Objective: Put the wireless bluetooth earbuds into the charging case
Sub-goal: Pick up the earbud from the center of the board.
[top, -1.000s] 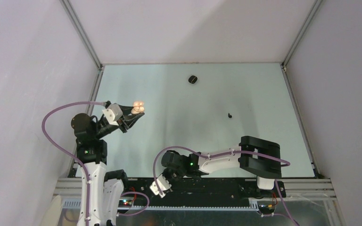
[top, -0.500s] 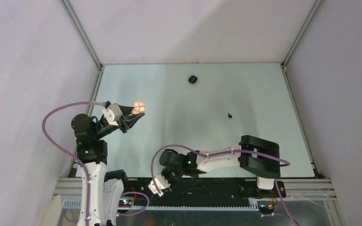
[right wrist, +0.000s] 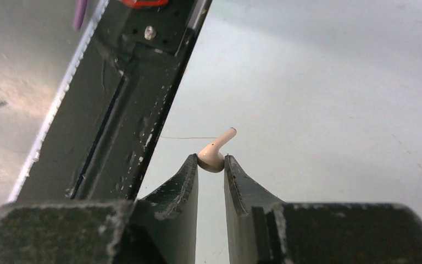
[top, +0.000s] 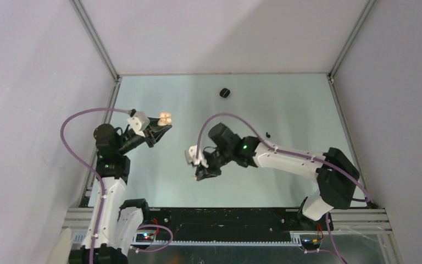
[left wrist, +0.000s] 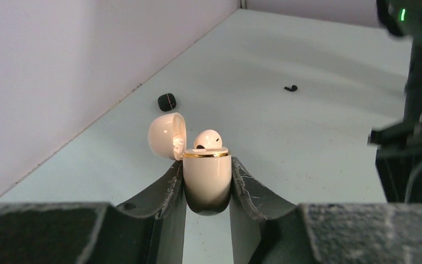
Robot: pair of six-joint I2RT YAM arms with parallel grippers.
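My left gripper (left wrist: 207,190) is shut on a beige charging case (left wrist: 207,179) with a gold rim, held above the table at the left (top: 165,117). Its lid (left wrist: 166,135) stands open and one beige earbud (left wrist: 208,139) sits in it. My right gripper (right wrist: 211,163) is shut on a second beige earbud (right wrist: 216,152), pinched by its head with the stem pointing up and right; it hangs at the table's middle (top: 202,171), apart from the case. A black earbud (top: 267,134) lies on the table; it also shows in the left wrist view (left wrist: 290,88). The other black earbud is not visible.
A small black case (top: 225,92), closed, lies at the back centre of the table, also in the left wrist view (left wrist: 166,102). The table's left wall (left wrist: 60,82) runs close beside the left gripper. The black base rail (right wrist: 126,93) lies at the near edge.
My right arm swung from the near edge out over the table's middle, carrying the beige earbud. My left gripper with the case shifted slightly right and back.
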